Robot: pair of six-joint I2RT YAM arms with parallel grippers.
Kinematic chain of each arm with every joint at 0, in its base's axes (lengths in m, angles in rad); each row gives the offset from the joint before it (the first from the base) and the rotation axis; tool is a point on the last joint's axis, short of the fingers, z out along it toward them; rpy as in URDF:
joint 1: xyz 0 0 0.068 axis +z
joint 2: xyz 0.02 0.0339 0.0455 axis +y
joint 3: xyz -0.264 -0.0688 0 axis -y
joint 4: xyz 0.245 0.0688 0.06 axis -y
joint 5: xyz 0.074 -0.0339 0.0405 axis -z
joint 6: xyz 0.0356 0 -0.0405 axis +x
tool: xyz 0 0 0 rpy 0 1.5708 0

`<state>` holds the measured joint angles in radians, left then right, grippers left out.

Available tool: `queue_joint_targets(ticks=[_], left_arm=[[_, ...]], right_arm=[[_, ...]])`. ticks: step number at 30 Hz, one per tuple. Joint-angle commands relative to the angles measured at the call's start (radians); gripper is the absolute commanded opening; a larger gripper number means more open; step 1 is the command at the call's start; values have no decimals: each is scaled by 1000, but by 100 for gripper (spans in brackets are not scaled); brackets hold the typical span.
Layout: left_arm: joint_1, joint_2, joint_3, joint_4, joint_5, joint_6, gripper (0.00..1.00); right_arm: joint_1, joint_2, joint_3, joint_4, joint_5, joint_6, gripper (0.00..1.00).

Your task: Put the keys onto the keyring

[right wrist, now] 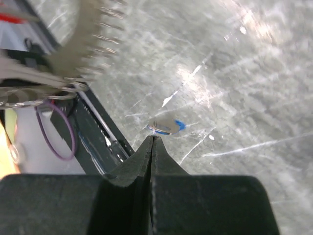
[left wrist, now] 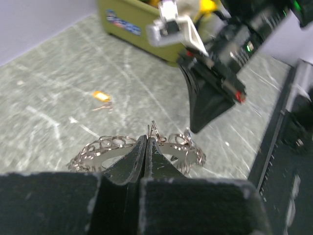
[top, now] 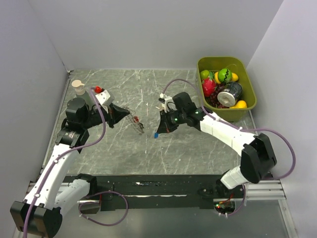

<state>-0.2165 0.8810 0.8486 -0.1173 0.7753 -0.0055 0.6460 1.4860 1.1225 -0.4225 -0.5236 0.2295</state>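
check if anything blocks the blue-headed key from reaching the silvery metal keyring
Nothing visible does: only open space separates the blue-headed key in the right gripper from the silvery metal keyring in the left gripper.

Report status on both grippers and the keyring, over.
Left gripper shut on the keyring. Right gripper shut on the blue key, apart from the keyring. Yellow key loose on the table. Nothing between the grippers.

A grey marbled tabletop [top: 148, 89] veined with white fills the middle of the top view. Plain pale walls close it in: back wall [top: 148, 29] across the top, left wall [top: 25, 74], right wall [top: 292, 59]. A black strip [top: 163, 183] runs along the bottom edge. Soft glare [right wrist: 244, 19] whitens the stone at the right wrist view's upper right.
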Motion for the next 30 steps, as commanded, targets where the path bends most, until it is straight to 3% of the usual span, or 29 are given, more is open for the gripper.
queue_joint_targets(ticks=[1,12,30], left_arm=[[-3,24,32,38,180,81,1],[-43,84,75,7,248,133,1],[-210,156,164,-74,107,205,1]], right_arm=[[-9,-139,-58,97,-176,-188,0],[-98,-274,-29,99,-306,-254,0],[-83,-198,247,-19,-286,-323,0]])
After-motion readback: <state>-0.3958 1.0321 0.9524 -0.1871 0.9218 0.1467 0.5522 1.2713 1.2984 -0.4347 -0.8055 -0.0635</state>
